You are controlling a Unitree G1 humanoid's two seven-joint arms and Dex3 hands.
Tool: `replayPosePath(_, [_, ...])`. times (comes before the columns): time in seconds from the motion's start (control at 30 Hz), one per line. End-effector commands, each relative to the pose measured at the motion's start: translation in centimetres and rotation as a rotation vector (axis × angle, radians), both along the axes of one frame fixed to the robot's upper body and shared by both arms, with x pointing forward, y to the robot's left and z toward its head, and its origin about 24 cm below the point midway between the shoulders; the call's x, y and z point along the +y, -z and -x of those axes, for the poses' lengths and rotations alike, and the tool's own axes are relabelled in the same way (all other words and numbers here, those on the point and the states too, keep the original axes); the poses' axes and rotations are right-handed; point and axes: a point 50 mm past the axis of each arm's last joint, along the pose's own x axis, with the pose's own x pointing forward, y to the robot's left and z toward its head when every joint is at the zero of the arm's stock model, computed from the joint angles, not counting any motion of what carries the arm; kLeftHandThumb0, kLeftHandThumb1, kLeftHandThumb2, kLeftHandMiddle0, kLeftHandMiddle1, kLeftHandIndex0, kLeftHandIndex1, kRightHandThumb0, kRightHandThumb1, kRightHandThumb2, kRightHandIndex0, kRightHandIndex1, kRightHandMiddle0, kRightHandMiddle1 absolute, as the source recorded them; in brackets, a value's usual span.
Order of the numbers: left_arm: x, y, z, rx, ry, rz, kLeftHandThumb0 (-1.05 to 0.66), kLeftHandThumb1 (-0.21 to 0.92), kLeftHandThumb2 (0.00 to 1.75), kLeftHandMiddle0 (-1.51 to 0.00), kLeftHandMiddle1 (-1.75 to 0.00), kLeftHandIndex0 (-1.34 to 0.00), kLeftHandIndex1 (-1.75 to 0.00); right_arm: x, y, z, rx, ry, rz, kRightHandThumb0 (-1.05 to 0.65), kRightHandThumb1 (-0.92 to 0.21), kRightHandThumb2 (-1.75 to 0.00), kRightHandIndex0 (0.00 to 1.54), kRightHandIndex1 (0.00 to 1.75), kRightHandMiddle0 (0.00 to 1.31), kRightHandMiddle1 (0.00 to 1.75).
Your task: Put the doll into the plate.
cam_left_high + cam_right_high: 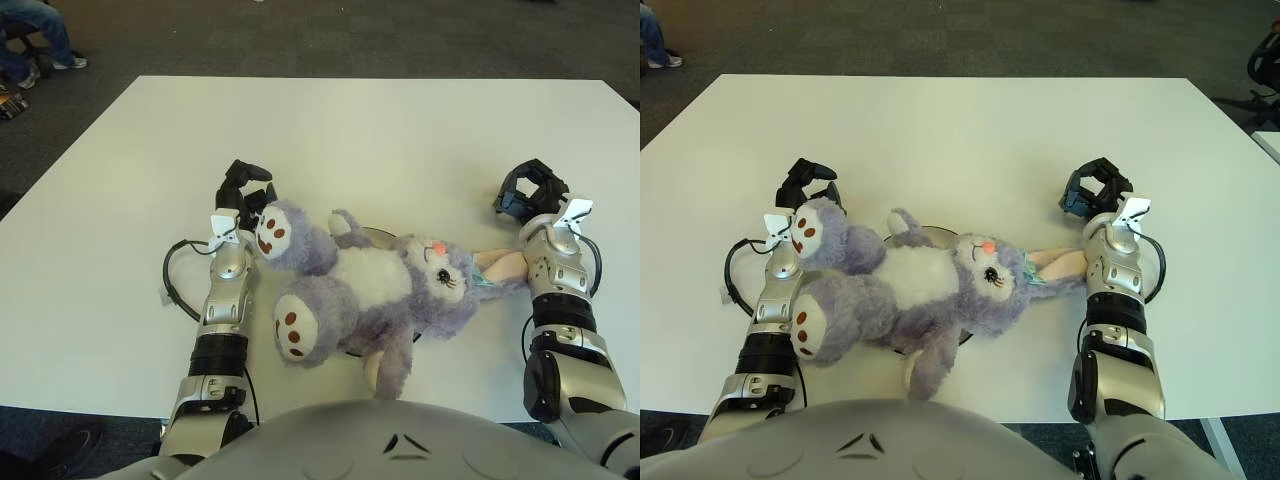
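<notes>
Doll (pixel 375 295), purple plush rabbit, lay on its back across a dark-rimmed plate (pixel 378 234) near the front of the white table (pixel 400 130); only slivers of the plate rim showed past its body, so it covered most of the plate. Left eye view caught a seated person's legs (pixel 30 35) at the far left corner; right eye view showed only part of a leg and a shoe there, but it had a chair base (pixel 1265 60) at the far right edge and more of the table's right side. Left hand (pixel 243 190) sat just beside the doll's raised foot on its left, fingers curled, holding nothing; whether it touched the foot could not be told. Right hand (pixel 1095 188) was to the right of the doll's head, just beyond the pink-lined ear (pixel 1055 263), fingers curled in on themselves, empty. The ear pointed toward that arm's wrist. A black cable (pixel 178 280) looped on the table beside the left forearm.
</notes>
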Motion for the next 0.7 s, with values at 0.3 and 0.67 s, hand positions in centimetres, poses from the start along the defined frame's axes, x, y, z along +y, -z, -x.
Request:
replayPosePath(0.3, [-0.1,2.0,1.2,0.076,0.004,0.006,-0.45,0.41,1.20,-1.25,-1.75,-0.54,-1.75,1.1,0.0,0.1,-0.016,-0.030,-0.041,-0.51,-0.25,-1.40,1.18,1.75,0.67,1.75])
replayPosePath(0.67, [-0.2,2.0,1.2,0.077,0.015,0.011,-0.45,0.42,1.19,-1.24,-1.75,-0.53,-1.75,1.9,-0.1,0.3,-0.019,-0.035,-0.058,-0.51,-0.24,-1.41,1.17,1.75,0.68,1.75])
